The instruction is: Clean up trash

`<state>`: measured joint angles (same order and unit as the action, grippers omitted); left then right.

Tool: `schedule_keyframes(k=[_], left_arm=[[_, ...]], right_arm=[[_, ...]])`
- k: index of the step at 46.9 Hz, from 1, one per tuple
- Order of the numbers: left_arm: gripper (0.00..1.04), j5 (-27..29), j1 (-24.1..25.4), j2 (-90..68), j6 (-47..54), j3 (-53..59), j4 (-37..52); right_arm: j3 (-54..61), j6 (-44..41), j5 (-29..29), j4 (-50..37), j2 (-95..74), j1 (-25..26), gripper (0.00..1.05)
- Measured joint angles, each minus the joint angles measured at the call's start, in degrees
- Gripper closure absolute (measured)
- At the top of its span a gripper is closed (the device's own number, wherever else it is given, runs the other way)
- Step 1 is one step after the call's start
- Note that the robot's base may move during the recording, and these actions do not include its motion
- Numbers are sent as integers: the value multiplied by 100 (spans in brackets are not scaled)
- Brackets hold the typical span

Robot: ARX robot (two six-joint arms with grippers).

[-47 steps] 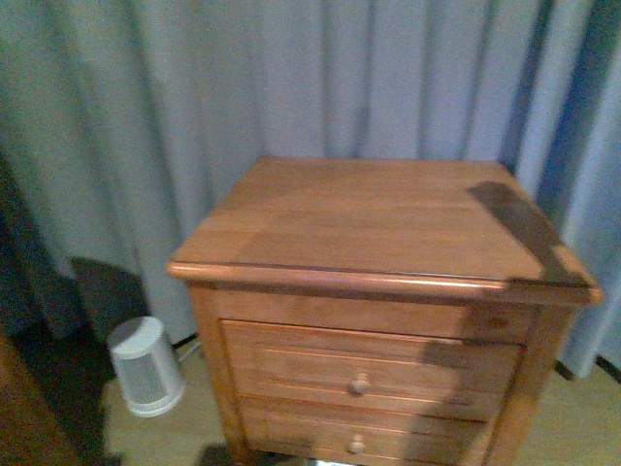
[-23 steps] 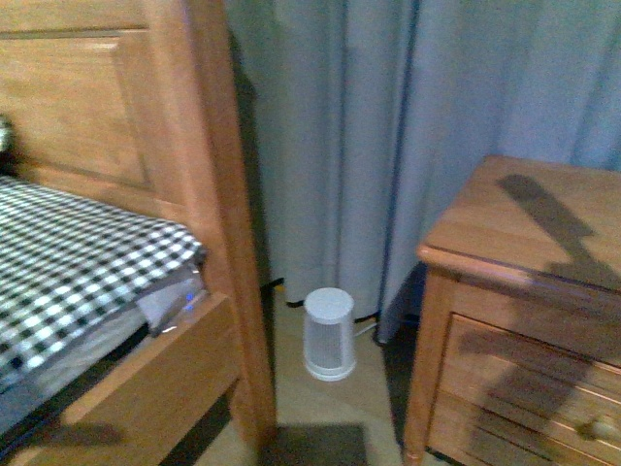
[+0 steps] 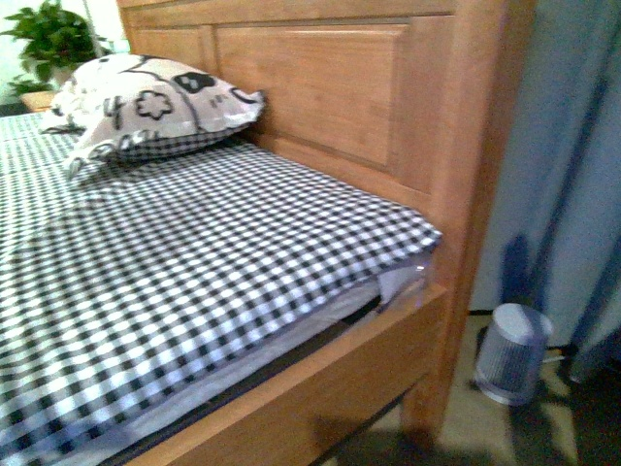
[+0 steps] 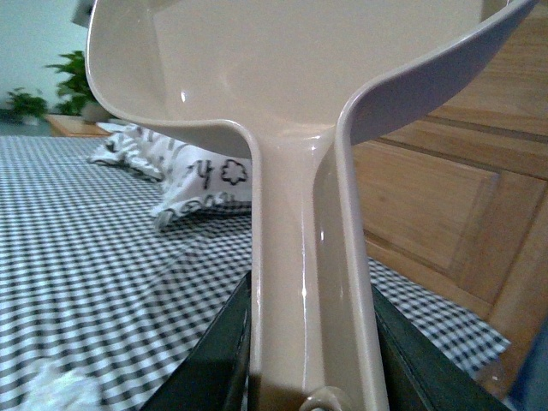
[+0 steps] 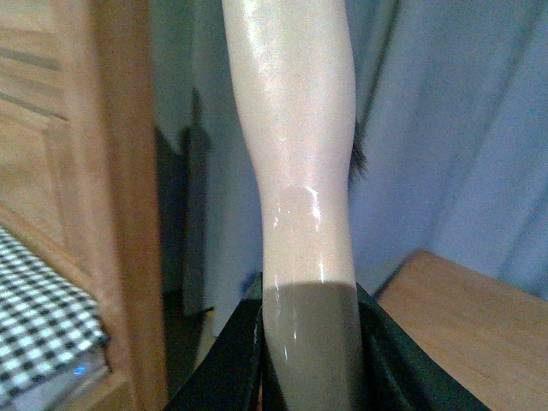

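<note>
**Holding a tool in each claw; trash is on the bed**

- Your left gripper [image 4: 312,351] is clamped on the dustpan [image 4: 282,86]. The dark jaws sit tight against both sides of its stem, and the pan opens out above them.
- Your right gripper [image 5: 308,360] is clamped on a pale, glossy tool handle [image 5: 295,128], with a jaw pressed to each side. The head of the tool is out of frame, so you can't tell what it is from this view.
- Trash [image 4: 47,390]: a white, fuzzy wad lying on the checked sheet [image 3: 194,282]. You only see it at the edge of the left wrist view, and it's blurred. It is well apart from the pillow [image 3: 146,102] and doesn't show in the front view.
- The pillow is black-and-white patterned. It sits at the head of the bed, with its far end against the wooden headboard [image 3: 330,87].
- A green plant [image 3: 53,39] stands beyond the pillow.
- Neither arm shows in the front view.
- On the floor there's a small pale ribbed canister [image 3: 512,354]. It stands upright between the bed's corner post and the blue curtain [image 3: 572,175].
- The right wrist view looks past the corner post to the curtain. A wooden top [image 5: 462,317] shows beside the gripper.
</note>
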<state>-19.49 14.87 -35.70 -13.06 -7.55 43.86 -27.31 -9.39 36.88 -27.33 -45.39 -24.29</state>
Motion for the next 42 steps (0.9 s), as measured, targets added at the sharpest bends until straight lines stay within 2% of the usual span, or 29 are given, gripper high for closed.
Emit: schedule_keyframes(k=[32, 36, 39, 42], left_arm=[[77, 24, 28, 26, 17, -13, -44], [77, -1010, -50, -400, 1099, -1001, -2553], [77, -1029, -280, -1086, 1801, -1419, -3165], [77, -933, -428, -1764, 2334, -1674, -3121]], right_arm=[[0, -57, -57, 0, -17, -22, 84], [0, -55, 39, 0, -11, 7, 84], [0, -55, 37, 0, -4, 11, 84], [0, -55, 33, 0, -4, 11, 84]])
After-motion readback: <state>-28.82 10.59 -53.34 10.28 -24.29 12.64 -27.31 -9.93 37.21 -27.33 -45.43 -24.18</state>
